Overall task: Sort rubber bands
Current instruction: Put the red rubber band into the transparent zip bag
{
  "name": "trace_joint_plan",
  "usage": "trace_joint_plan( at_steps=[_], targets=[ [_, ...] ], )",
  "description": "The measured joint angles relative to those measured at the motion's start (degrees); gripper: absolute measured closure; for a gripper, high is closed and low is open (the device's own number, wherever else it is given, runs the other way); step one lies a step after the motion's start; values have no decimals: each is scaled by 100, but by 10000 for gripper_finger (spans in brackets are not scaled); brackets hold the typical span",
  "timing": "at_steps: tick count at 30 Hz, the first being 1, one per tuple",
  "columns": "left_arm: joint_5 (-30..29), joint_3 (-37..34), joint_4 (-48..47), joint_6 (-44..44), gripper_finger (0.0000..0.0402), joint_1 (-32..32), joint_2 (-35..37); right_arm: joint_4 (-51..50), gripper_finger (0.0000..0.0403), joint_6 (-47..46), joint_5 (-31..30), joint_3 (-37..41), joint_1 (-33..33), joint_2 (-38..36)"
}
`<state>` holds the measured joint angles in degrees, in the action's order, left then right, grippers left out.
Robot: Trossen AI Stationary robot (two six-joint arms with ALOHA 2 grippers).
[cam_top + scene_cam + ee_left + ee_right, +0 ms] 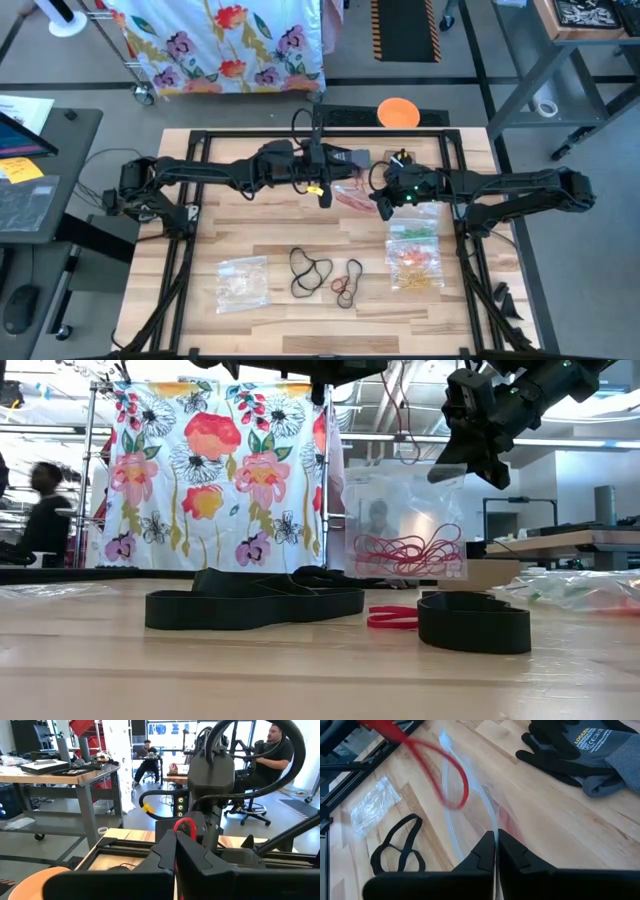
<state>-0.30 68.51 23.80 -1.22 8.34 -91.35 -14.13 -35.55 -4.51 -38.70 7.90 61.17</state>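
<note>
My left gripper is over the table's middle, shut on a red rubber band. The band's loop hangs beside the clear plastic bag's top edge. My right gripper is shut on that bag, which has several red bands in its bottom. Black rubber bands and a red-and-black cluster lie loose on the wood nearer the front. My left gripper pinches one end of the red band between its two shut fingers, which reach in level from the table's left. A short loop shows above the fingertips; the rest hangs slack and clear of the table. My right gripper pinches the bag's top edge between its two fingers, slanting down from the table's right. The bag hangs below the fingers; whether its bottom touches the table I cannot tell.
A bag of pale bands lies front left, and overlapping bags, one of green bands and one of orange and yellow bands, lie front right. A black and grey glove lies on the wood beyond the held bag. An orange disc sits past the far edge.
</note>
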Motion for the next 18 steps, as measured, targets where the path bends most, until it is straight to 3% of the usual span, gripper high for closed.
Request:
trace_joint_plan(
  at_steps=[18],
  targets=[
    [-11, 0, 0, -35, 401, 0, -527, 4, 391, 0, 0, 0, 0, 2]
  ],
)
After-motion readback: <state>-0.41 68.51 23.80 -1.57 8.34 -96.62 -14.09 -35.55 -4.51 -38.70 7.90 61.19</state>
